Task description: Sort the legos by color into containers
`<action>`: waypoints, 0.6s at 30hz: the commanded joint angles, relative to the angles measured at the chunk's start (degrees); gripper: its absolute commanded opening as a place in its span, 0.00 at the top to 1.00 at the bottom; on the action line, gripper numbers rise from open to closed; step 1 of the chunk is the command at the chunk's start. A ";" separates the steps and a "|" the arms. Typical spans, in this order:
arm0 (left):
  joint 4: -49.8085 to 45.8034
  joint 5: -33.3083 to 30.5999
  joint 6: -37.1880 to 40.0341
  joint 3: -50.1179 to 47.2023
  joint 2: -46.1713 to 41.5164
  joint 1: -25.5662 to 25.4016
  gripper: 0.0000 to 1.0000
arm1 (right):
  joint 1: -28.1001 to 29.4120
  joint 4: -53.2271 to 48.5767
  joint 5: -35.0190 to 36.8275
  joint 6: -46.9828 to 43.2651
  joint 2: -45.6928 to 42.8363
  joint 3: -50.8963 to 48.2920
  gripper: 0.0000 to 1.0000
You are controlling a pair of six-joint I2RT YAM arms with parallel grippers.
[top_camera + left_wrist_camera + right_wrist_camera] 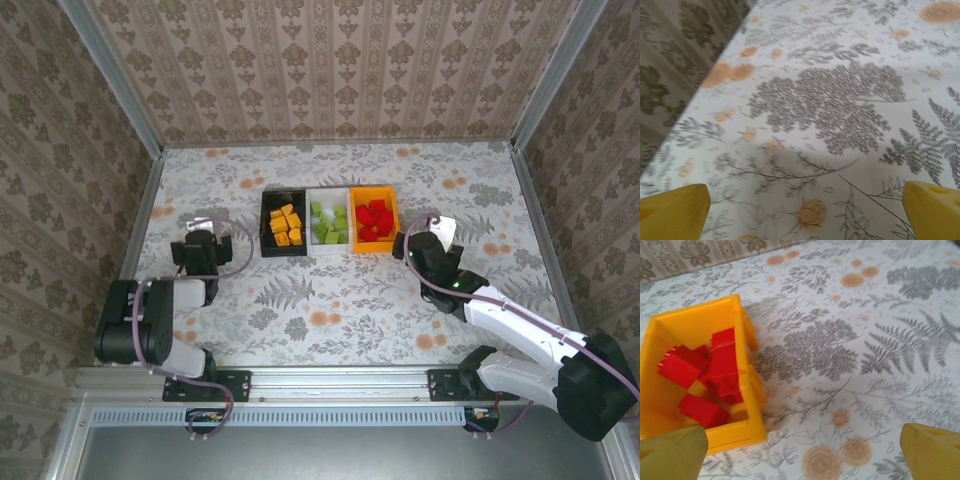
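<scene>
Three bins stand side by side at the table's middle back. The black bin (pixel 268 240) holds orange-yellow legos (pixel 286 225). In the white bin (pixel 313 228) lie light green legos (pixel 331 226). Red legos (pixel 374 220) (pixel 710 375) fill the orange bin (pixel 390 203) (pixel 747 390). My left gripper (pixel 205 222) (pixel 805 212) is open over bare cloth at the left, well away from the bins. Just right of the orange bin's near corner, my right gripper (pixel 425 230) (pixel 802 457) is open with nothing between its yellow fingertips (pixel 932 450).
A floral tablecloth (pixel 340 290) covers the table. Patterned walls (pixel 330 70) close in the back and both sides, with metal rails along the edges. Open cloth lies in front of the bins and at both sides.
</scene>
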 commanded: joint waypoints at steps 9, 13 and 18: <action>9.97 17.89 2.79 1.82 2.81 3.87 0.00 | -16.54 28.72 -5.61 -26.19 3.14 -5.98 0.00; 9.86 19.20 3.14 1.86 2.70 3.94 0.00 | -19.60 33.50 -6.27 -31.43 11.47 -6.29 0.00; 10.60 22.72 3.49 1.45 2.68 4.80 0.00 | -25.76 48.31 -17.30 -30.38 15.90 -11.34 0.00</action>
